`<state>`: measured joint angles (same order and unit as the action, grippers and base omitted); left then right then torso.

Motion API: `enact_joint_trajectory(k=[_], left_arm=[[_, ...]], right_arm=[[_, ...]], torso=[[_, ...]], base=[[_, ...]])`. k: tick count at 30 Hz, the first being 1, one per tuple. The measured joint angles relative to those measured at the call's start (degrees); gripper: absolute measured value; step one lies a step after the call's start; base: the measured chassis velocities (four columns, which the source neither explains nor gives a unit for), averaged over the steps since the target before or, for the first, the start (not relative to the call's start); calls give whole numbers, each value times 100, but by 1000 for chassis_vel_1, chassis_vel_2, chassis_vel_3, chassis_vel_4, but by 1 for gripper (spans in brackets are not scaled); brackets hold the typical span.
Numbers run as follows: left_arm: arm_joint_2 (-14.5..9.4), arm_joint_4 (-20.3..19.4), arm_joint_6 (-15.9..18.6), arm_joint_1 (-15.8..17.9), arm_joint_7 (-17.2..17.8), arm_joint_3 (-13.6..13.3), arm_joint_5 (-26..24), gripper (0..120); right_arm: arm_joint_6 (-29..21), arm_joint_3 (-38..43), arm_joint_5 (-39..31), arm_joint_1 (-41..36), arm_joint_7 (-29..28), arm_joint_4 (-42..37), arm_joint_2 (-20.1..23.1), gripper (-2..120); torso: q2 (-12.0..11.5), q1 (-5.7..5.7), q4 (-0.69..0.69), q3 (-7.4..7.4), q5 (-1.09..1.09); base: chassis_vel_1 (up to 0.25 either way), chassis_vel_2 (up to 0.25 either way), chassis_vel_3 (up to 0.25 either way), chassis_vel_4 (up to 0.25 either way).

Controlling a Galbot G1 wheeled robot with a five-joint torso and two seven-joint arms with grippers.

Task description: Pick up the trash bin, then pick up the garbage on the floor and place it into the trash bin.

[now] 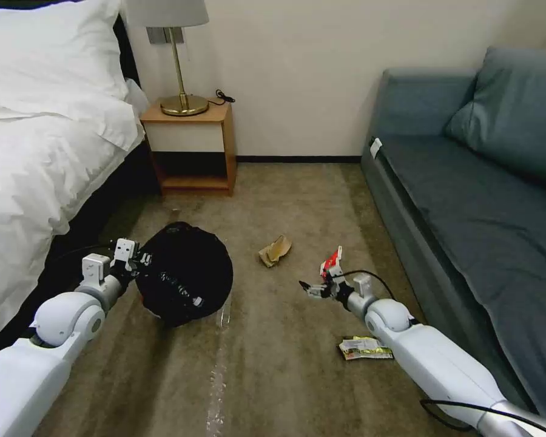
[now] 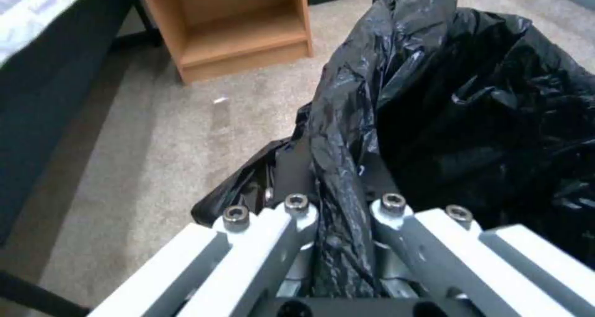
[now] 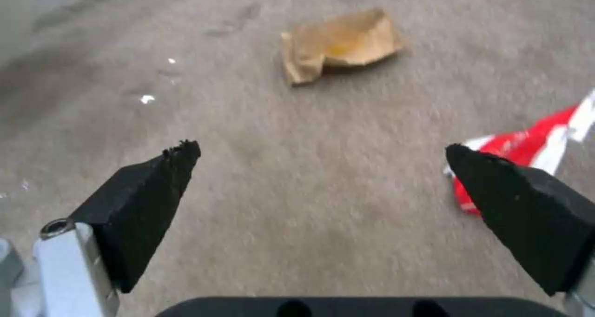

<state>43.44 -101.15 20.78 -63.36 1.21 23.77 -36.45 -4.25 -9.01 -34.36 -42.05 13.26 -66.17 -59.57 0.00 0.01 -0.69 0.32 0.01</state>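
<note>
The trash bin [image 1: 185,276], lined with a glossy black bag [image 2: 483,103], tilts off the floor front left. My left gripper [image 1: 141,262] is shut on its bagged rim; the left wrist view shows the gripper [image 2: 344,203] pinching a fold of liner. My right gripper [image 1: 317,284] hovers open over the carpet, fingers spread wide [image 3: 321,150]. A red-and-white packet [image 1: 332,262] lies just beyond its right finger [image 3: 527,142]. A tan paper wad [image 1: 275,249] lies farther ahead [image 3: 340,42]. A crumpled snack wrapper [image 1: 364,348] lies beside my right forearm.
A white-sheeted bed [image 1: 36,158] runs along the left. A wooden nightstand [image 1: 191,149] with a brass lamp [image 1: 177,73] stands against the back wall. A grey-blue sofa [image 1: 479,182] lines the right. Open carpet [image 1: 285,376] lies between them.
</note>
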Motion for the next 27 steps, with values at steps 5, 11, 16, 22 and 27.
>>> enact_joint_trajectory(k=[5, 11, 16, 22, 27], left_arm=[[-107, -157, -9, -22, 31, -29, -24, 4], [-96, -84, -110, -42, 51, -26, -47, 4], [-55, 59, -216, -6, 29, -80, -16, 4], [-11, 106, -248, 76, 15, -186, -17, 4], [-17, 132, -270, 72, -4, -187, -16, 4]], right_arm=[[-50, 40, 85, -138, 71, 197, 18, 100], [20, 284, 508, -621, 342, 647, 63, 100], [249, 516, 814, -791, 487, 1074, -116, 100], [441, 702, 1075, -792, 589, 1450, -392, 100], [518, 777, 1208, -816, 606, 1580, -505, 100]], torso=[[0, 0, 1, 0, 1], [0, 0, -2, 0, -1], [0, 0, 0, 0, -1], [0, 0, -1, 0, 0], [0, 0, 1, 0, 0]], base=[[0, 0, 0, 0], [0, 0, 0, 0], [0, 0, 0, 0], [0, 0, 0, 0], [0, 0, 0, 0]])
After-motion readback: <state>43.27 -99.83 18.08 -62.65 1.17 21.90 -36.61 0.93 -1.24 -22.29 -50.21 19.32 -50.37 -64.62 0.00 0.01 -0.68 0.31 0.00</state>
